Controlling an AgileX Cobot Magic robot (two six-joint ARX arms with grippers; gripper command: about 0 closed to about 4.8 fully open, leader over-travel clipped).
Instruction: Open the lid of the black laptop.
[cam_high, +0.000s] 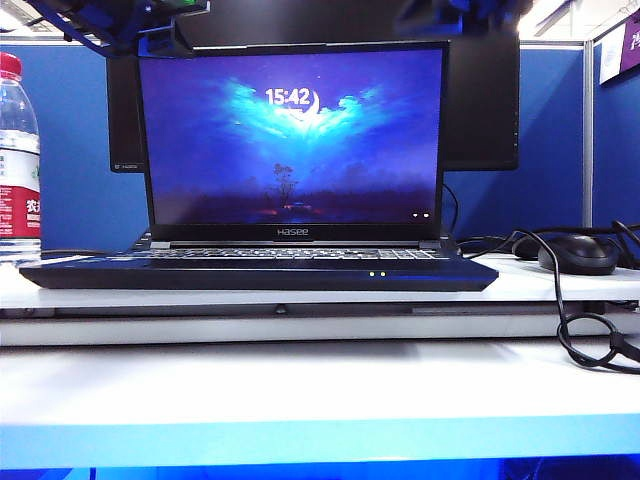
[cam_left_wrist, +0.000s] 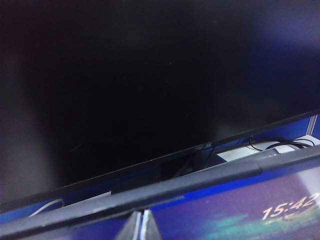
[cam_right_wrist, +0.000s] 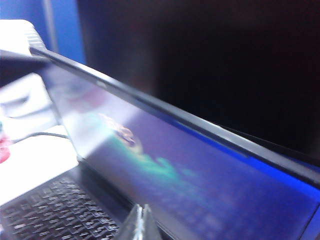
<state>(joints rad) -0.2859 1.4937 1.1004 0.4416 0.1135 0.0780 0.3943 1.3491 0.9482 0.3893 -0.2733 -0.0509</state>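
Note:
The black laptop stands on the white desk with its lid raised upright. The screen is lit and shows 15:42 above a "Hasee" logo. My left gripper is shut and empty, its tips just in front of the lid's top edge. My right gripper is also shut on nothing. It hovers in front of the lit screen, above the laptop's keys. In the exterior view only dark parts of both arms show above the lid's top edge.
A larger black monitor stands close behind the lid. A water bottle is at the left. A black mouse and looping cables lie at the right. Blue partition walls close the back.

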